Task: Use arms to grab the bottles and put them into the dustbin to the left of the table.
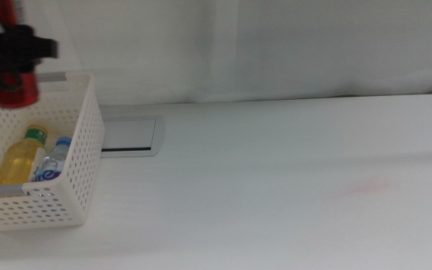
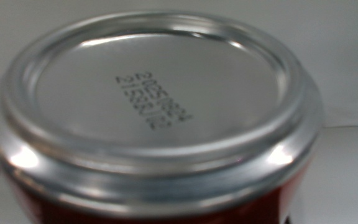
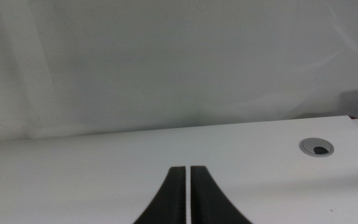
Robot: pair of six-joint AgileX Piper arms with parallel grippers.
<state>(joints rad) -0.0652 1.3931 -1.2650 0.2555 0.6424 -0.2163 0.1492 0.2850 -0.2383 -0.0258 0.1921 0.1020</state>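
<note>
Release should come only when you have the left pincer (image 1: 10, 60), clenched on the red can (image 1: 15, 88), lower over the dustbin (image 1: 81, 161), above both bottles.

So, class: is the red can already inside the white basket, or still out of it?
Still out. The left gripper holds the red can above the white basket; inside lie only the yellow bottle and water bottle.

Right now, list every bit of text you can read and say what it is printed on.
Red can, silver end, held by left end effector: two stamped code lines, first about "20250924", second blurred.
Yellow bottle in dustbin: green label unreadable.
Water bottle: label too small.
Nothing else.
</note>
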